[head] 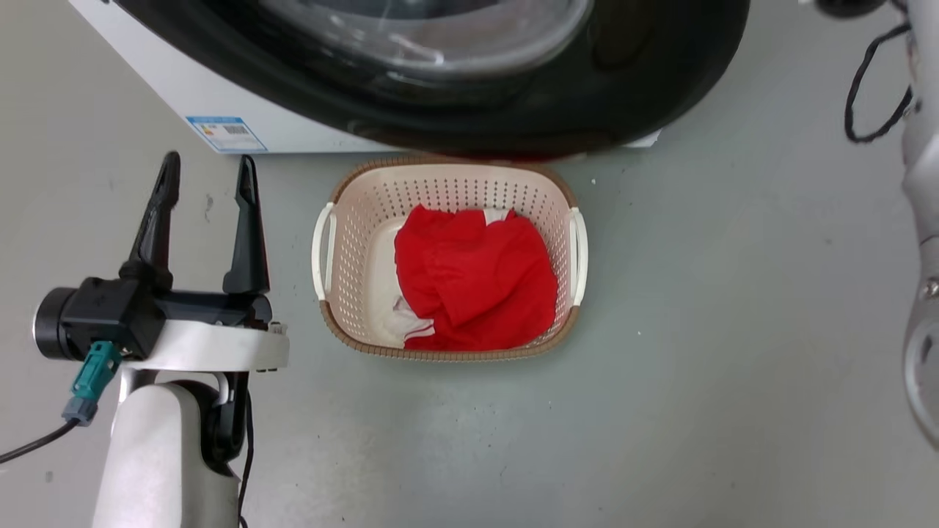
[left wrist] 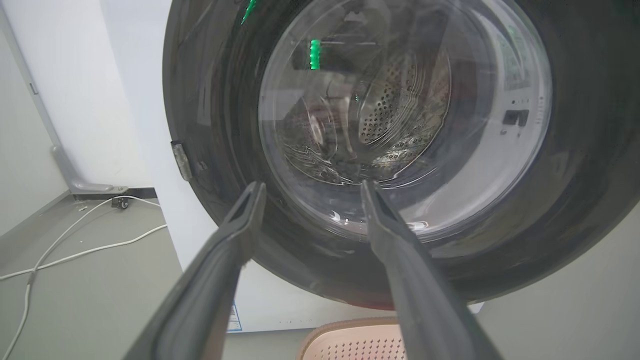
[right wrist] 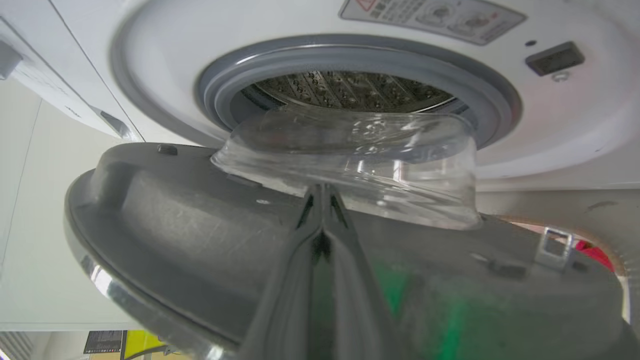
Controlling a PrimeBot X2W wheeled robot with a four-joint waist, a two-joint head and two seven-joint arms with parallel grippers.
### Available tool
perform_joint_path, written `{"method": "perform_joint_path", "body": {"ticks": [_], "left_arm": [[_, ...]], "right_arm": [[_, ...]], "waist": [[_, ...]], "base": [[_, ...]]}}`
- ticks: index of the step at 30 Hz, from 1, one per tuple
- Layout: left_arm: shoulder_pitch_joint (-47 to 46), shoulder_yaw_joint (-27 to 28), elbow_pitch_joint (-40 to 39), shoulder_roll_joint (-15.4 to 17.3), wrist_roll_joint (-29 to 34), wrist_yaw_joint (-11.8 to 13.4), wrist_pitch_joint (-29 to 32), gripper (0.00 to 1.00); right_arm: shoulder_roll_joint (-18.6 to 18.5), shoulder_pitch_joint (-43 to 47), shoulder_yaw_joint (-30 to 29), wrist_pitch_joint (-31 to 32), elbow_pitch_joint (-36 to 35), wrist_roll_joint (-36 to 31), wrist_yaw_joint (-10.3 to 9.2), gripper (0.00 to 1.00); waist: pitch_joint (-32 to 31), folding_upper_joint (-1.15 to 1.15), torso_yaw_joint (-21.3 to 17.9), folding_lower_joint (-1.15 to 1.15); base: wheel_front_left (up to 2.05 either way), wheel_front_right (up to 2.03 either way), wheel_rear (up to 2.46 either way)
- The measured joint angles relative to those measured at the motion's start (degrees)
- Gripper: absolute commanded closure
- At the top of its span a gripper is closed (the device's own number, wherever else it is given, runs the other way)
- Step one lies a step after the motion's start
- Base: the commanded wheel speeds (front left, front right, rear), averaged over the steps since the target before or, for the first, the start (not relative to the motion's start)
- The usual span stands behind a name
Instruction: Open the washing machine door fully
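Left end effector: long dark fingers spread apart. Right end effector: fingers pressed together, tips touching.

The right gripper has both fingers pressed together, with no gap between them. The tips lie at the foot of the clear glass bowl on the grey inner face of the washing machine door. The door stands open, clear of the grey gasket and the perforated drum of the washing machine. A metal latch hook projects from the door's right side.
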Motion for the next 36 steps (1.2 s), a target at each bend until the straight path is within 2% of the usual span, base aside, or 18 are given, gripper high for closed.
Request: {"method": "perform_joint_path", "body": {"ticks": [9, 16, 26, 36], "left_arm": [[2.5, 0.2, 1.6, -0.5, 0.2, 0.0, 0.0, 0.00], [5.7, 0.5, 2.9, -0.9, 0.3, 0.0, 0.0, 0.00], [10.0, 0.3, 4.5, -1.7, 0.2, 0.0, 0.0, 0.00], [10.7, -0.8, 5.2, -2.0, 0.2, 0.0, 0.0, 0.00]], "right_arm": [[0.7, 10.8, 3.0, 11.5, -8.9, 5.0, 0.00, 1.00], [0.8, 19.8, 9.9, 16.4, -14.8, 13.5, 0.00, 1.00], [0.8, 30.4, 24.6, 17.3, -23.9, 26.4, 0.00, 1.00], [0.9, 35.3, 38.6, 11.5, -32.3, 33.9, 0.00, 1.00]], "waist": [[-4.8, 0.00, 0.0, 0.00], [-9.5, 0.00, 0.5, 0.00], [-15.3, 0.00, 1.8, -0.01], [-16.9, 0.00, 2.9, -0.01]], "base": [[0.00, 0.00, 0.00], [0.00, 0.00, 0.00], [0.00, 0.00, 0.00], [0.00, 0.00, 0.00]]}}
